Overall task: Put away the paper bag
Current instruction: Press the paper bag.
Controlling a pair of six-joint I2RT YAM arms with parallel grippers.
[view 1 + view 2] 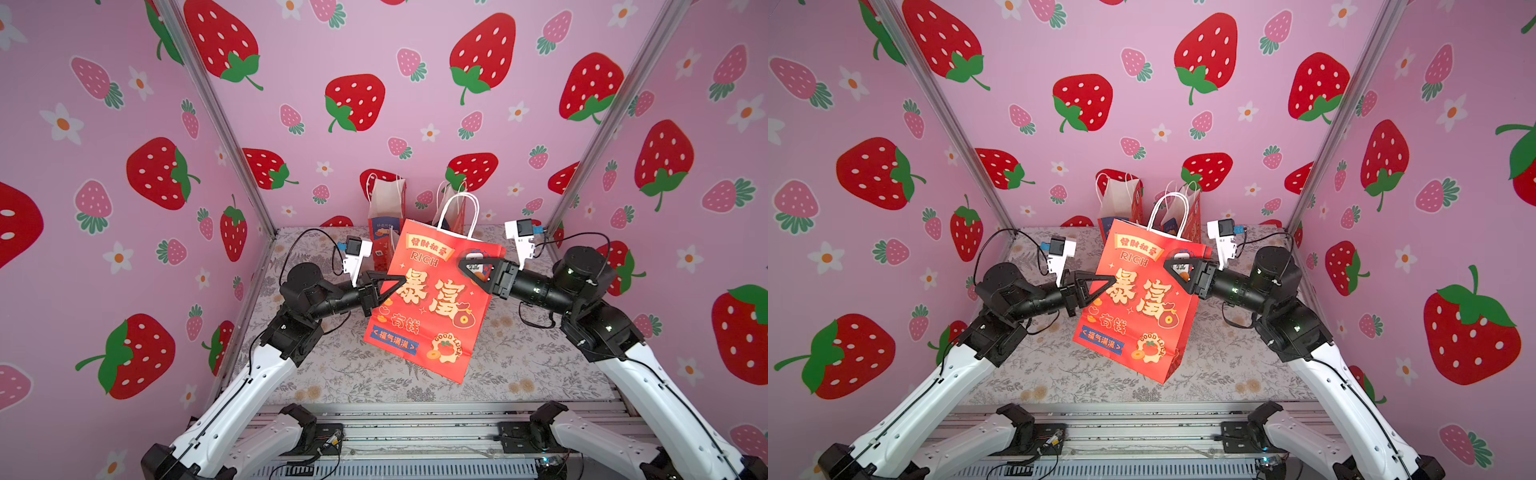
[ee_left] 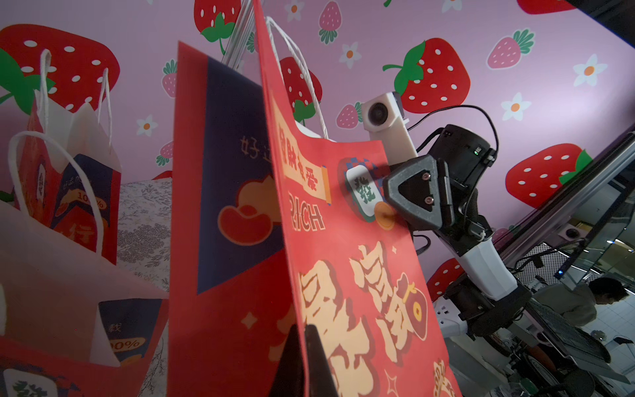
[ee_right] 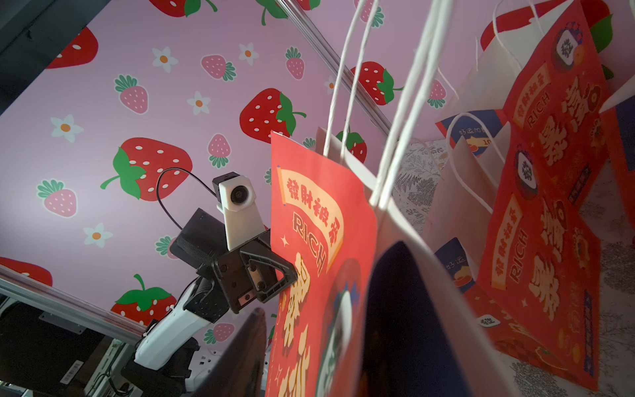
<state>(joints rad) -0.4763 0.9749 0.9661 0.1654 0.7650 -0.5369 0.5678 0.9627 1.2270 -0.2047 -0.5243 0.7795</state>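
A: Where is the red printed paper bag with white twisted-cord handles [image 1: 428, 299]?

B: Centre of both top views, held upright and slightly tilted between the two arms, its lower corner close to the floral table covering [image 1: 519, 374]; whether it touches I cannot tell. Three similar red paper bags [image 1: 388, 216] stand behind it, toward the back wall.

A: And the pincers?

B: The left gripper [image 1: 401, 279] is clenched on the bag's left edge; the left wrist view shows the sheet pinched between its fingers [image 2: 318, 357]. The right gripper [image 1: 467, 264] straddles the upper right edge, jaws partly apart. Whether it grips yet, I cannot tell.

A: How will it handle?

B: Light and apparently empty, I judge. The panels look stiff yet will crease or tear under a hard squeeze, and the coated print may slip. Best hold: folded side edges near the rim.
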